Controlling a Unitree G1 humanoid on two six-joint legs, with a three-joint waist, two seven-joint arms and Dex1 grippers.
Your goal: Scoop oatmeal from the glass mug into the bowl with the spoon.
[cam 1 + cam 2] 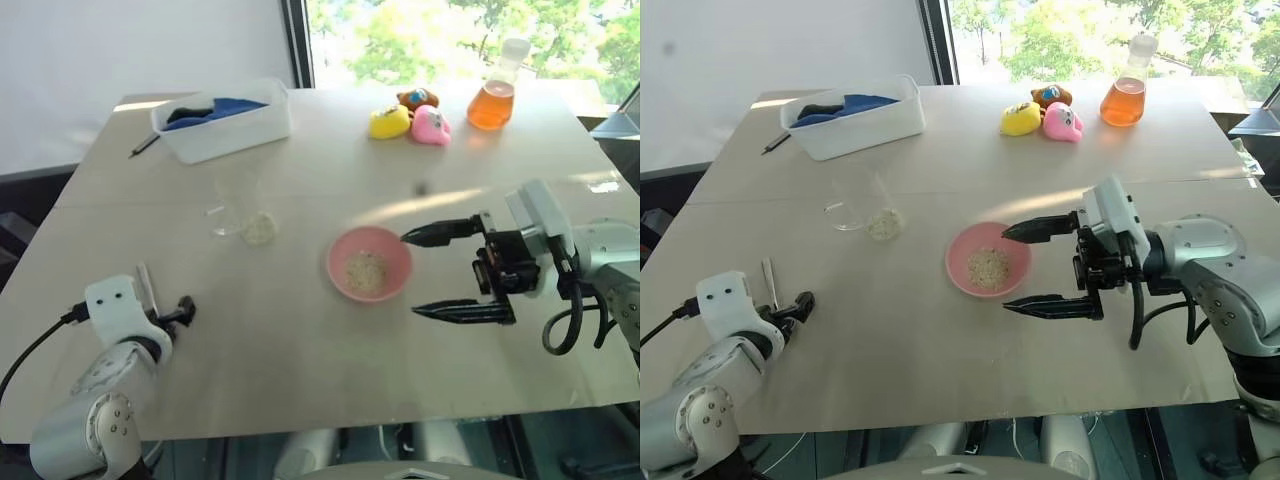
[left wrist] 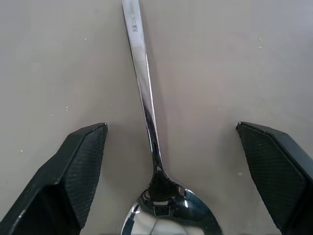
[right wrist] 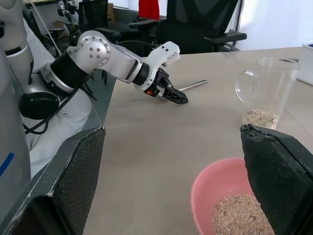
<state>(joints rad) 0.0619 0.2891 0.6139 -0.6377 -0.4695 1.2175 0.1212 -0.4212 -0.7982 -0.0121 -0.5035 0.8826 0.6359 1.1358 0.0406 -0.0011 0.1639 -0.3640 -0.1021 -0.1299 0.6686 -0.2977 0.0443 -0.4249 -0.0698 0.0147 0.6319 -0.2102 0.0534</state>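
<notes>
The spoon (image 2: 146,98) lies flat on the table between the fingers of my open left gripper (image 2: 171,125), touching neither of them. In the head views this gripper (image 1: 180,310) is at the table's near left with the spoon's handle (image 1: 770,280) beside it. The glass mug (image 1: 240,205) stands upright left of centre with a little oatmeal (image 1: 260,228) at its bottom. The pink bowl (image 1: 340,250) sits mid-table and holds a heap of oatmeal (image 1: 366,270). My right gripper (image 1: 410,273) hovers just right of the bowl, pointing left, open and empty.
At the back left stand a white tub (image 1: 225,125) with blue cloth and a dark pen (image 1: 145,145). Plush toys (image 1: 410,120) and a flask of orange liquid (image 1: 492,100) are at the back right. The table's front edge runs close below both grippers.
</notes>
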